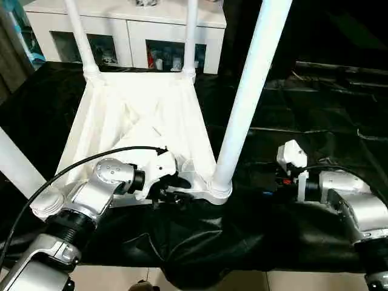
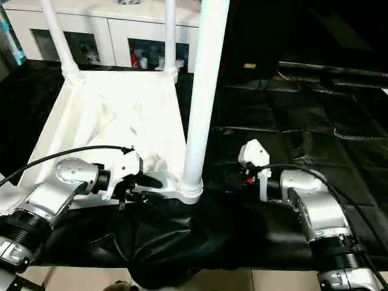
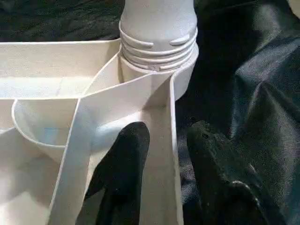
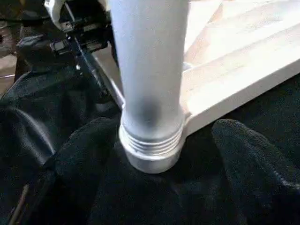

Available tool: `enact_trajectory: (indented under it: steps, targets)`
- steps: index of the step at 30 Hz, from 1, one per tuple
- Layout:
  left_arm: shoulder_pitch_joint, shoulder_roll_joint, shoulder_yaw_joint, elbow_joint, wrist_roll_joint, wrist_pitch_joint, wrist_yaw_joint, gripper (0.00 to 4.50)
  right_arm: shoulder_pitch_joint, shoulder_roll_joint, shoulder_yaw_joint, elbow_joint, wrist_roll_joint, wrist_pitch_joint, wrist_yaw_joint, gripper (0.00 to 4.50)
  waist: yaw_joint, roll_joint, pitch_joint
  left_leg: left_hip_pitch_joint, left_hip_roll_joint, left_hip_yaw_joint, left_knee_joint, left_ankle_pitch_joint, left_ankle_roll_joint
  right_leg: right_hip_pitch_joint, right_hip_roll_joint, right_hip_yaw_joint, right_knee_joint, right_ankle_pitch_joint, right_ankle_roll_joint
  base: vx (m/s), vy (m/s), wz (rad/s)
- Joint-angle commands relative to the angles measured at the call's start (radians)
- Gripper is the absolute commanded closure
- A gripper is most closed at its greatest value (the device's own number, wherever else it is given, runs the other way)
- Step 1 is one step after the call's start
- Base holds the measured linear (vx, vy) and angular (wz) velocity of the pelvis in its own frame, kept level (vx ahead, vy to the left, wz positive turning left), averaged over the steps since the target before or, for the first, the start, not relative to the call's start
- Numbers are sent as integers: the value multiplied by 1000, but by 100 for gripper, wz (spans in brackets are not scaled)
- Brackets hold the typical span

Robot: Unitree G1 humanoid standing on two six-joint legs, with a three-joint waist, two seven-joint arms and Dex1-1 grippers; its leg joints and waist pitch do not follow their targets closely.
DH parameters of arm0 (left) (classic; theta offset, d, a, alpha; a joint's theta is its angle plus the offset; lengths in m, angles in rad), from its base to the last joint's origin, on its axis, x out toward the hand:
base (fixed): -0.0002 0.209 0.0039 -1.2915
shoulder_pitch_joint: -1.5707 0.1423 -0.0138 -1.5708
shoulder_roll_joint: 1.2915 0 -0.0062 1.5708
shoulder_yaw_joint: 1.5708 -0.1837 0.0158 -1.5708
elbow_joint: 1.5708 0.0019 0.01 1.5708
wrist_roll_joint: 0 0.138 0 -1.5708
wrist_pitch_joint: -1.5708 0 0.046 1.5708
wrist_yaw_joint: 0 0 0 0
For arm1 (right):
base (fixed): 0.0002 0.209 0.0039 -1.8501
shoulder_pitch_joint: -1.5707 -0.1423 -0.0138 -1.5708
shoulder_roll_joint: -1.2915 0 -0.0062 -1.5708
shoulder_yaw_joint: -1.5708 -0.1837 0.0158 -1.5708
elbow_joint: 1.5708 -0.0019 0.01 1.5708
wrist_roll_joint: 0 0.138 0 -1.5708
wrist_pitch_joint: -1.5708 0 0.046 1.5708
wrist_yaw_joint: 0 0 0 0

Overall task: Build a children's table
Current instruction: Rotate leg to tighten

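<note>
**Near-corner leg at risk of being knocked or left half-seated**

The tabletop (image 1: 136,115) is lying upside down on the black-draped worktop (image 1: 315,121), legs being carried in its sockets. At the left, the left gripper (image 3: 161,145) is being set astride the tabletop's side wall, one jaw inside and one outside, a gap showing to the wall; a grip taken off-square could be tipping the tabletop. In the middle, the near leg (image 1: 248,91) is showing exposed thread rings, so it may be sitting loose. At the right, the right gripper (image 2: 251,160) is being held with jaws apart, empty, beside that leg; a careless approach could be dislodging it.
</note>
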Motion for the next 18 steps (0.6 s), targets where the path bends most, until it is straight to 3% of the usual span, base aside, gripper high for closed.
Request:
enact_trajectory:
  steps: [1, 7, 13, 18]
  targets:
    - [-1, 11, -8, 32, 28, 2, -4, 315, 6, -5, 4, -37, -2, 12, -13, 69, 1, 10, -61, 34, 64, -40, -84, -338, -35, 27, -69, 49, -93, -291, -193, 0, 0, 0]
    - [-3, 20, -15, 49, 50, -5, -7, 362, -3, 10, 31, -21, -27, -6, -33, 69, 0, 8, -59, 35, 64, -42, -85, -355, -43, 25, -72, 50, -98, -330, -179, 0, 0, 0]
    - [1, 29, -24, 62, 72, -19, -5, 405, -24, 47, 87, 27, -76, -39, -65, 15, -2, 8, -57, 35, 64, -44, -87, -372, -51, 22, -73, 50, -100, -356, -175, 0, 0, 0]
    - [3, 25, -22, 62, 78, -20, -5, 444, -48, 72, 112, 68, -110, -74, -101, 8, -5, 9, -55, 38, 65, -47, -89, -402, -62, 18, -75, 50, -104, -406, -163, 0, 0, 0]
